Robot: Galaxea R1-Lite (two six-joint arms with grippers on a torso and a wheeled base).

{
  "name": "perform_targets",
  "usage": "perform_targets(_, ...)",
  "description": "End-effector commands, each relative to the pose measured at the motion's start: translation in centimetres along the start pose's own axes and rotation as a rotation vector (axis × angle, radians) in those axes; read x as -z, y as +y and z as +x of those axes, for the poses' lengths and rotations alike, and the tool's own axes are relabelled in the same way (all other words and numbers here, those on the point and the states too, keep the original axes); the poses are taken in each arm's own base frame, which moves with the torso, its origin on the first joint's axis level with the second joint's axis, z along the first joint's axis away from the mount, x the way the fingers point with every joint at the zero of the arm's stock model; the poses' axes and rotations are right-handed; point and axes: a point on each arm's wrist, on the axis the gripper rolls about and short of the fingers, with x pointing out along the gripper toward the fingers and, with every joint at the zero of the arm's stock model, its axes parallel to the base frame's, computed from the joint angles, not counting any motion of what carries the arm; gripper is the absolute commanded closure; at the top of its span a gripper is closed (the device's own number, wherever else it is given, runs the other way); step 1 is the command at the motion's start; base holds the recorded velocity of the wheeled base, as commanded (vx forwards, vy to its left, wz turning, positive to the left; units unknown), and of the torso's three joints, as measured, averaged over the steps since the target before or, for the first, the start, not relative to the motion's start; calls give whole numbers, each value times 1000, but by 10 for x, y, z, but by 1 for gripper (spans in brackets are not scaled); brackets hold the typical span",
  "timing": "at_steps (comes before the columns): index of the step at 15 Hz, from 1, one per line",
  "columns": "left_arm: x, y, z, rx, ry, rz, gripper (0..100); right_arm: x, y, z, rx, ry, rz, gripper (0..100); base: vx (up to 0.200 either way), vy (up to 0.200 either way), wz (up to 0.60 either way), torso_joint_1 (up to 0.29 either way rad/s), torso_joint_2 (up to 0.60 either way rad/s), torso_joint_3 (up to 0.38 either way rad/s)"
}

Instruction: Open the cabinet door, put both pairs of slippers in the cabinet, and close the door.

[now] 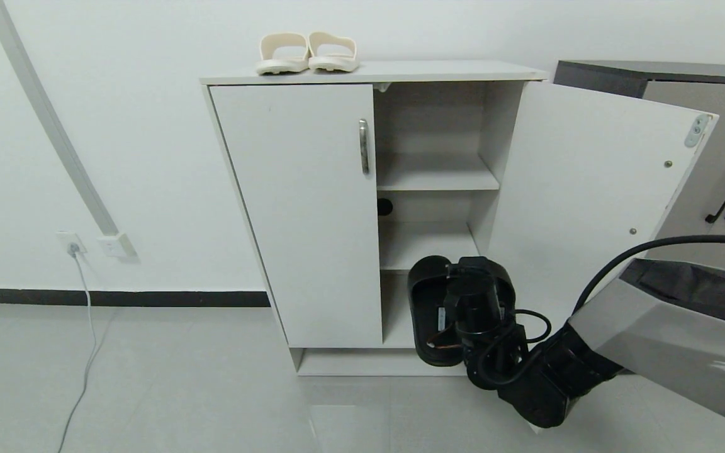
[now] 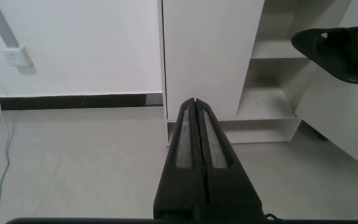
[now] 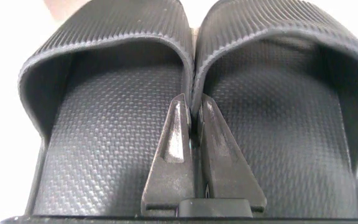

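My right gripper [image 1: 463, 296] is shut on the pair of black slippers [image 1: 432, 314], pinching their inner edges together. It holds them in front of the cabinet's lower opening. Up close, the fingers [image 3: 178, 149] clamp the seam between the two black slippers [image 3: 104, 124]. A beige pair of slippers [image 1: 308, 53] rests on top of the white cabinet [image 1: 369, 72]. The right door [image 1: 589, 182] stands wide open; the left door [image 1: 299, 214] is closed. My left gripper [image 2: 195, 109] is shut and empty, pointing toward the lower part of the cabinet [image 2: 210, 56], with the black slippers [image 2: 344, 50] off to its right.
Inside the cabinet are bare shelves [image 1: 435, 176]. A grey cabinet [image 1: 702, 138] stands to the right behind the open door. A wall socket with a cable [image 1: 73, 248] sits at the left. The tiled floor [image 1: 148, 390] before the cabinet is open.
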Motion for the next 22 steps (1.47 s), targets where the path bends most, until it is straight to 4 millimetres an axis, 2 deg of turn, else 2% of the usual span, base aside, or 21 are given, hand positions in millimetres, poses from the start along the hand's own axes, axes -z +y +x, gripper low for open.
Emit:
perform_targets(1,0,0,0,-1,4,-1,100,2,1,1,-4,4,-3,100,0,0,0,0,0,0)
perform_targets(5,0,0,0,-19,4,-3,100,12,3,-1,-20,2,-2,100,0,0,0,0,0,0)
perform_targets(11,0,0,0,-14,4,-1,100,14,1,-1,-28,-11,5,100,0,0,0,0,0,-13)
perform_targets(16,-1,0,0,-13,2,0,100,10,-3,1,-14,-19,14,100,0,0,0,2,3,-170)
perform_targets(22,0,0,0,-14,4,0,100,13,1,6,-18,-19,13,100,0,0,0,3,4,-198)
